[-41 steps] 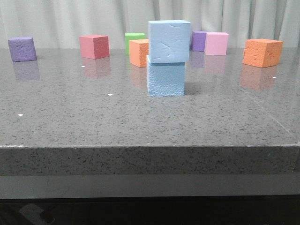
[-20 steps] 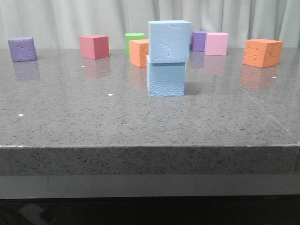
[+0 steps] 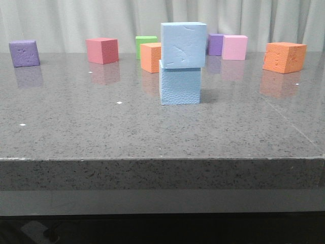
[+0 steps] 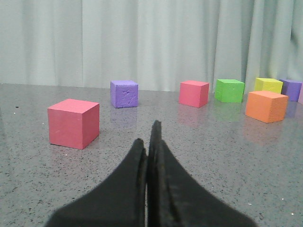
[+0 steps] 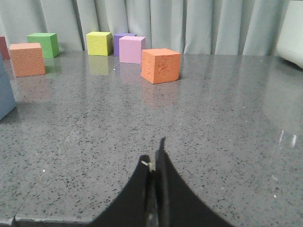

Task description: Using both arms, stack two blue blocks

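Grey speckled stone forms the table [image 3: 76,127], backed by a pale curtain [image 3: 61,20], and near its middle in the front view the upper blue block [image 3: 184,44] sits on the lower blue block [image 3: 180,82], touching it, its face overhanging a little toward the right and toward the camera. Neither arm shows in the front view. The left gripper [image 4: 150,142] has its fingers pressed together with nothing between them, low over the table; ahead of it lie a red cube [image 4: 73,123], a purple cube [image 4: 124,93] and other coloured cubes, but no blue one. The right gripper [image 5: 155,163] is likewise closed on nothing, and the lower blue block shows only as a sliver at the edge of the right wrist view [image 5: 5,97], so the stack lies well off to that gripper's left and ahead of it. I judge the stacking done; any further move turns on the stack standing apart from both closed grippers, the right arm apparently the nearer
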You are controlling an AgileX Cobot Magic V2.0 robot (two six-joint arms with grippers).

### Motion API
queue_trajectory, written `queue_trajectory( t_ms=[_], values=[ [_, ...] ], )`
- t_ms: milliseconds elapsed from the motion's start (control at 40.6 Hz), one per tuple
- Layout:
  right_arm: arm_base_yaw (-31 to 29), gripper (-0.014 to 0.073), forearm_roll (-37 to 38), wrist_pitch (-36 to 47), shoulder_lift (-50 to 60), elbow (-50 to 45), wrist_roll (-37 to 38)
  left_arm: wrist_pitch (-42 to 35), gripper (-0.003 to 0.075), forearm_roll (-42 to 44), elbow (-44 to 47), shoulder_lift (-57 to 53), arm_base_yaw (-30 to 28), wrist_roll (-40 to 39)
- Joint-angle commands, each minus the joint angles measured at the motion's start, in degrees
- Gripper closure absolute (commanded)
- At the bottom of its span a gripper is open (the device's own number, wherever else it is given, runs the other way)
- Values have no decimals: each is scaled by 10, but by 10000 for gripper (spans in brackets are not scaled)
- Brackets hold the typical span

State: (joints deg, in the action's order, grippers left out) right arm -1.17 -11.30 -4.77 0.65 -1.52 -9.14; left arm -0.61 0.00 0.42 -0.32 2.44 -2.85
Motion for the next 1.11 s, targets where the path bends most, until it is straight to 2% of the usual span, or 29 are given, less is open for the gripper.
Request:
queue_trajectory(
  t_ms=[0,172,1084],
  values=[
    [-3,713,4,57,10,3,-1,-48,741,-4,1,-9,0,1],
    [-3,713,98,75,10,3,81,-48,741,-4,1,-9,0,1],
    [-3,713,96,74,10,3,97,-48,741,-4,1,-9,0,1]
  ],
)
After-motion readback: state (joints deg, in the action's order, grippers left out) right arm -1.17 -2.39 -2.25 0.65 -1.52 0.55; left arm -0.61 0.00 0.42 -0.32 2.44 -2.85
